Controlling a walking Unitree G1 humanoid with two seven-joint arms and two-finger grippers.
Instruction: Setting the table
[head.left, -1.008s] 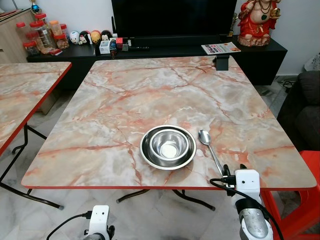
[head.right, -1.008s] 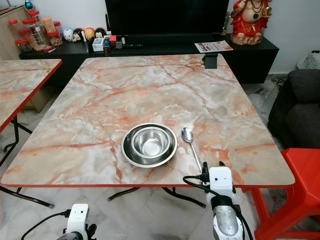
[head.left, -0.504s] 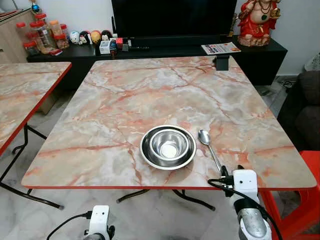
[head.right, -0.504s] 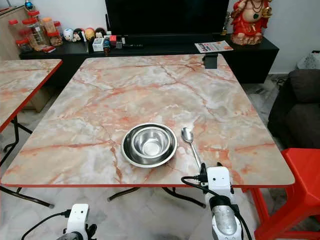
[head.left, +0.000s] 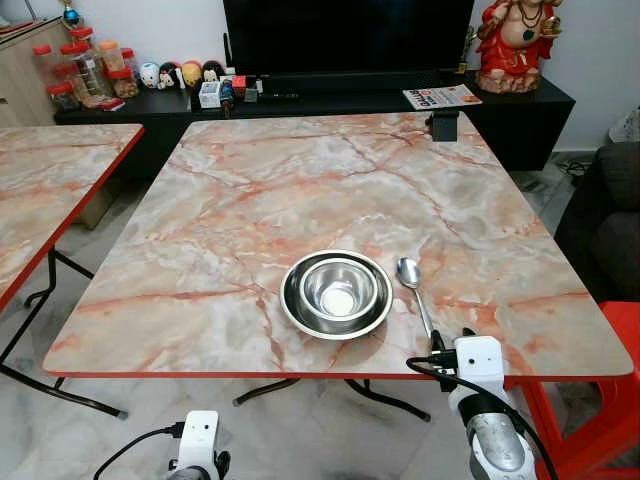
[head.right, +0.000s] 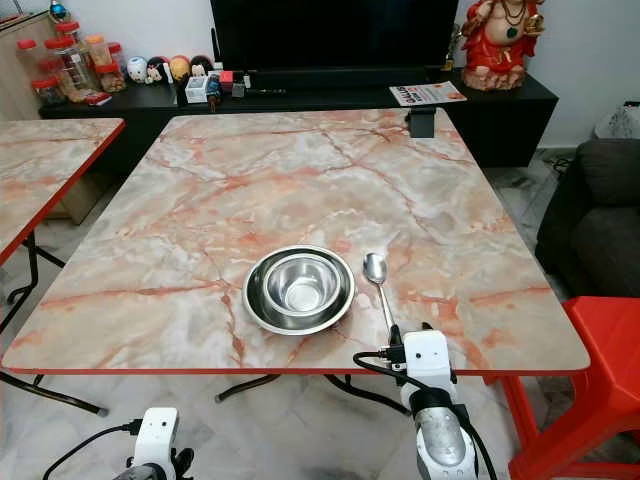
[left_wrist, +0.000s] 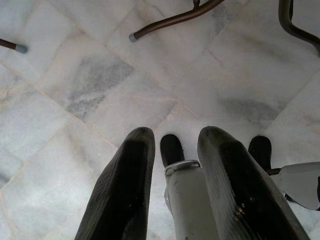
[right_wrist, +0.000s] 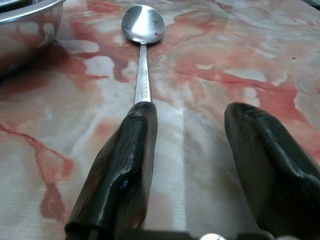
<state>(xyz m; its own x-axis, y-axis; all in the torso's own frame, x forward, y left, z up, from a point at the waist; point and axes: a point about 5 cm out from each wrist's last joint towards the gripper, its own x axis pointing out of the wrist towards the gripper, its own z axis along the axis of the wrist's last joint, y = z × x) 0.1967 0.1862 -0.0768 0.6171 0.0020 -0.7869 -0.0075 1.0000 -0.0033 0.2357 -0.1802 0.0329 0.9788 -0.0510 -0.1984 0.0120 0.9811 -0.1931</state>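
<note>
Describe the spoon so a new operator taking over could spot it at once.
Start at the big marble-patterned table with the red edge, then find the nested steel bowls near its front edge. The spoon lies flat just right of them, its bowl end pointing away from the robot and its handle running toward the right hand, which is open at the handle's end. It is the only long, thin piece of steel there.

Table (head.left: 250, 200) top is showing a smooth marble-look laminate, pink and grey veining, slight sheen, red plastic-looking edge. Bowl (head.left: 337, 293) is looking like polished steel, mirror glossy, reflecting light inside. Spoon (right_wrist: 142, 30) is shiny stainless metal, stamped lettering on the handle. Right gripper (right_wrist: 187, 165) fingers (right_wrist: 117, 175) are showing black, ribbed, semi-gloss rubbery plastic. Floor (left_wrist: 75, 90) is looking like smooth pale marble tile. Stool (head.right: 600, 380) is glossy red plastic.
</note>
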